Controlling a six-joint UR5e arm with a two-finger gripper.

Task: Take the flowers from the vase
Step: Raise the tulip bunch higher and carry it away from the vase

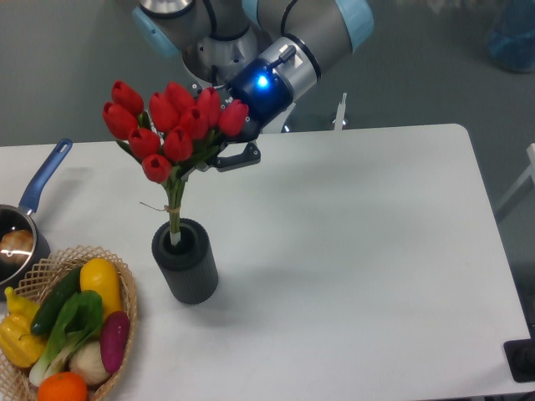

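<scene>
So the hand (219, 157) is clamped on the flowers (171, 125), gripping the bunch just under the red heads where the leaves start. You can see one dark finger (240, 156) poking out on the right side of the bunch; the other one is hidden behind the tulips. A blue light glows on the wrist right above it.

The bunch runs pretty much straight up and down, maybe leaning a touch. Heads point up and fan out to the left of the hand, stems point down. The long axis goes from the blooms down through the thin stems, where there's a bit of string tied around them, and the very bottom of the stems is at the mouth of the vase (185, 265). I can't tell for sure if the tips are just inside the opening or right at the rim.

The vase sits upright on the white bench (359, 251), below the hand and a little to its left. Further left and lower down is a wicker basket (125, 288) full of veg, and beside that, at the frame edge, a saucepan (25, 221) with a blue handle pointing up and away.
</scene>
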